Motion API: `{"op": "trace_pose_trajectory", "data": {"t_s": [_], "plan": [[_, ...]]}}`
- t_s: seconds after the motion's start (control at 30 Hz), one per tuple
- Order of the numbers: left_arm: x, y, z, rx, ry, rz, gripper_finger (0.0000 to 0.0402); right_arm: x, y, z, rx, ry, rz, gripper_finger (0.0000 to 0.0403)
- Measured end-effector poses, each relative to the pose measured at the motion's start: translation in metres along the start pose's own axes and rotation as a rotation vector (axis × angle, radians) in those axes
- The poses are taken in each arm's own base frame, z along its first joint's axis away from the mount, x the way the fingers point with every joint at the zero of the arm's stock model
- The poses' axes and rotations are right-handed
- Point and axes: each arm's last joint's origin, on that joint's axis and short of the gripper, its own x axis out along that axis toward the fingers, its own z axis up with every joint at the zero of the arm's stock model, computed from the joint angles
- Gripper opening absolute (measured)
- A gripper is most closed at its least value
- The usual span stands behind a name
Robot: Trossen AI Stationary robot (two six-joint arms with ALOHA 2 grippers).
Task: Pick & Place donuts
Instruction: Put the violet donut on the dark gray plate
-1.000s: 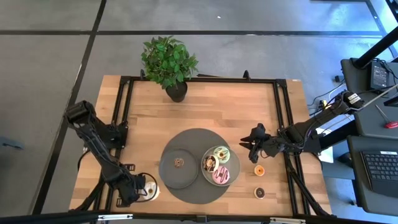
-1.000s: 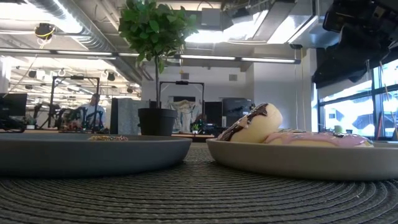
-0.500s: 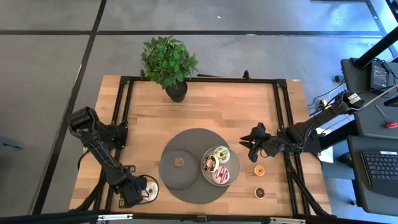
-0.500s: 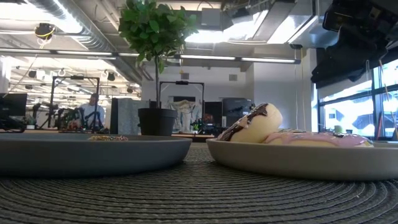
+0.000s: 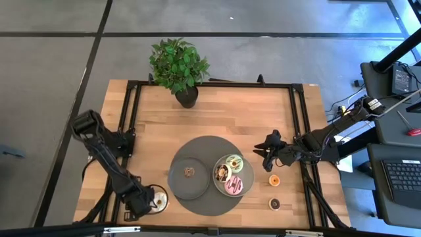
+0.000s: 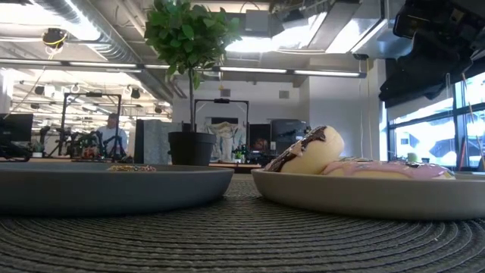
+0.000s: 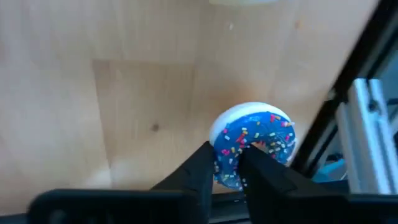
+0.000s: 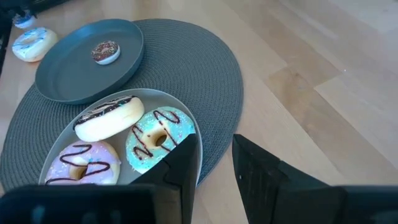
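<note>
A white donut with blue icing and sprinkles (image 7: 255, 140) lies on the wood at the table's near left corner (image 5: 158, 197). My left gripper (image 7: 229, 163) is down on it and shut on its ring. My right gripper (image 5: 266, 156) hangs open and empty above the wood, right of the mat. The right grey plate (image 5: 248, 172) holds the green (image 8: 158, 138), cream-chocolate (image 8: 107, 118) and pink (image 8: 79, 163) donuts. The left plate (image 5: 177, 184) holds a brown mini (image 5: 189, 172). An orange mini (image 5: 273, 180) and a dark brown mini (image 5: 274, 204) lie on the wood. My left gripper has the blue donut's ring (image 7: 225, 155) between its two fingers, on the side nearest the gripper. One finger (image 7: 202, 163) is outside the ring and the other (image 7: 256, 165) is by the hole. The fingers slant down from above. The donut lies flat on the table.
A round dark woven mat (image 5: 207, 146) lies under both plates. A potted plant (image 5: 179, 66) stands at the far edge. Black frame rails (image 5: 300, 125) run along the table's sides. Bare wood lies between the mat and the plant.
My left arm has shifted a little toward the table's near edge over the blue donut. The donut stays on the wood.
</note>
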Motion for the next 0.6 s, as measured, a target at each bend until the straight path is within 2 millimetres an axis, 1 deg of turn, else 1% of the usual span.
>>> {"op": "trace_pose_trajectory", "data": {"t_s": [0.1, 0.2, 0.3, 0.43, 0.5, 0.6], "plan": [[-0.014, -0.001, 0.000, 0.004, -0.034, -0.035, 0.0029, 0.000, 0.000, 0.000, -0.002, 0.000, -0.001, 0.0103], [-0.029, 0.000, 0.004, -0.006, -0.141, -0.047, 0.0009, 0.000, 0.000, 0.001, -0.001, -0.023, -0.019, 0.0103], [-0.049, 0.005, 0.014, -0.044, -0.338, -0.034, 0.0013, 0.000, 0.000, 0.004, 0.017, -0.085, -0.048, 0.0103], [-0.072, 0.018, 0.032, -0.070, -0.574, 0.022, 0.0019, -0.001, 0.004, 0.011, 0.008, -0.174, -0.047, 0.0103], [-0.080, 0.027, 0.044, -0.134, -0.647, 0.048, 0.0015, -0.001, 0.007, 0.015, -0.017, -0.204, -0.025, 0.0103], [-0.089, 0.044, 0.064, -0.292, -0.692, 0.043, 0.0008, -0.003, 0.011, 0.020, -0.046, -0.244, 0.000, 0.0103]]}}
